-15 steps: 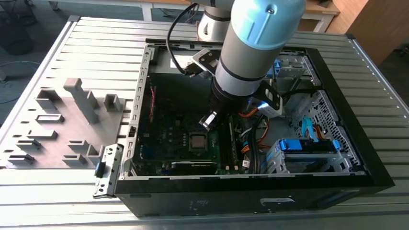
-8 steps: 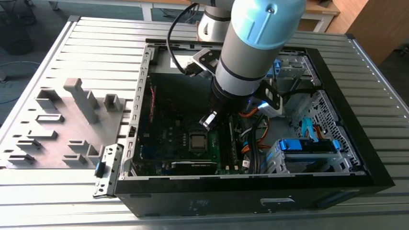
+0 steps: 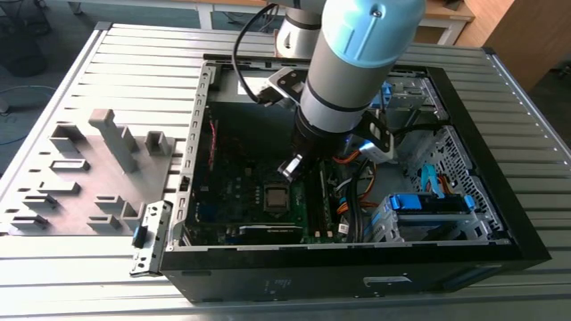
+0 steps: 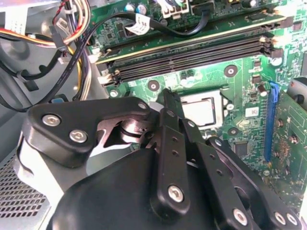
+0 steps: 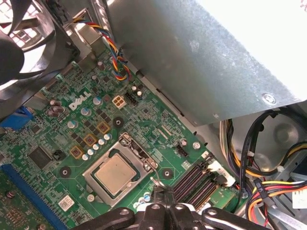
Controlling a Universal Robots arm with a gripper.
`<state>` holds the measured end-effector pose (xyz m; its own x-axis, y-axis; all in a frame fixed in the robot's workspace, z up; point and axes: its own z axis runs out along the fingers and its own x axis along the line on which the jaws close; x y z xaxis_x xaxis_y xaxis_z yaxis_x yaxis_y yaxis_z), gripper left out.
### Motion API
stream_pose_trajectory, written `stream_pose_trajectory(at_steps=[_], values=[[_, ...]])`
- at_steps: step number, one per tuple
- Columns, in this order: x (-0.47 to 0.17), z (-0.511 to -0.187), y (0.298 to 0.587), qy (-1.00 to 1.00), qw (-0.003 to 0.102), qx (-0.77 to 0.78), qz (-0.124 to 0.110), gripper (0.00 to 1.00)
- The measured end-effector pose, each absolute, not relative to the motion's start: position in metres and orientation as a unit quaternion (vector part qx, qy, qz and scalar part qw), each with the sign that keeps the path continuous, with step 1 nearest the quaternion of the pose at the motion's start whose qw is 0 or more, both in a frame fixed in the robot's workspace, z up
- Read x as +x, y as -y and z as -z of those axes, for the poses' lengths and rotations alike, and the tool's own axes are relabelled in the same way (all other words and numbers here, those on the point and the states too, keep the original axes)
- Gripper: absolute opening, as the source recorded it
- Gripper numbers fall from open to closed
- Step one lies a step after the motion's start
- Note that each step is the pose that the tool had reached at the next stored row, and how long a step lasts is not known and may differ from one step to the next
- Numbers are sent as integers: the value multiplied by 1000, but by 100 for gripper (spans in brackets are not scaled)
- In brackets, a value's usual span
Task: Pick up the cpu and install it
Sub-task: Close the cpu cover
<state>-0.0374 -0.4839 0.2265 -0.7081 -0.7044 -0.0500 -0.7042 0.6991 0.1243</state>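
The cpu lies flat in its silver-framed socket on the green motherboard, silvery top facing up; it also shows in the second wrist view and as a small square in the exterior view. My gripper hangs just above the board at the socket's edge, between the socket and the memory slots. Its black fingers stand pressed together with nothing between them. A thin wire lever of the socket rises right beside the fingertips. In the exterior view the gripper is low inside the computer case.
Bundles of coloured cables and a grey metal housing crowd one side of the board. A blue slot runs beside the socket. A grey fixture plate lies at the exterior view's left, on the slatted table.
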Motion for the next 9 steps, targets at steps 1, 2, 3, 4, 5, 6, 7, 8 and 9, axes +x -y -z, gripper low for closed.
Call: stream_pose_trajectory(at_steps=[1, 2, 3, 4, 5, 6, 7, 8, 9], values=[[-38, -227, 484, 922, 1, 382, 67, 11], [-38, -226, 484, 922, 1, 382, 66, 11], [-38, -227, 484, 922, 1, 382, 66, 11], [-39, -227, 484, 922, 2, 382, 65, 11], [-39, -227, 484, 922, 2, 382, 64, 11], [-40, -227, 483, 922, 2, 382, 64, 11], [-41, -226, 483, 922, 2, 382, 63, 11], [-41, -226, 483, 922, 2, 382, 63, 11], [-42, -226, 483, 922, 2, 382, 63, 11]])
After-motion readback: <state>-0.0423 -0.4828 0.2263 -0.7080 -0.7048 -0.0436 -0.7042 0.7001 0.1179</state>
